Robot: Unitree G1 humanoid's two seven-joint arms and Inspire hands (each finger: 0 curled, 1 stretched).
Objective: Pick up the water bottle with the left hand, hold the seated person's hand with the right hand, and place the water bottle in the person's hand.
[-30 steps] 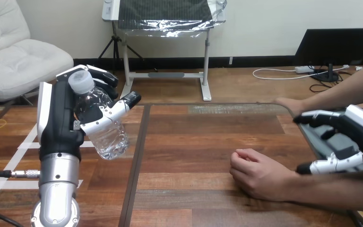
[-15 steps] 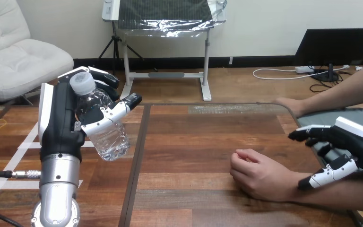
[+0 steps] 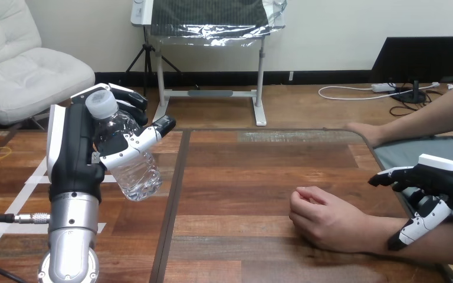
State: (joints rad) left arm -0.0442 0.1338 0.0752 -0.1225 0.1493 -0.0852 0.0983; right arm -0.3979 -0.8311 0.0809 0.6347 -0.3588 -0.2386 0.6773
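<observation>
My left hand (image 3: 74, 147) is shut on a clear plastic water bottle (image 3: 127, 162) with a white cap. It holds the bottle tilted in the air above the table's left part, thumb across the front of it. The person's hand (image 3: 324, 219) rests on the wooden table (image 3: 242, 171) at the lower right as a loose fist, knuckles up. My right hand (image 3: 448, 183) is open at the person's forearm just behind the wrist. Its fingers reach out above the forearm and its thumb hangs down in front. I cannot tell whether it touches the arm.
The person's other hand (image 3: 363, 131) lies at the table's far right edge, its arm running off to the right. A dark grey surface (image 3: 398, 150) lies between the two arms at the right. Bare wood separates the bottle from the fist.
My right hand has dropped and drawn back to the right, from above the wrist to straddling the forearm. My left hand, the bottle and the person's fist have stayed put.
</observation>
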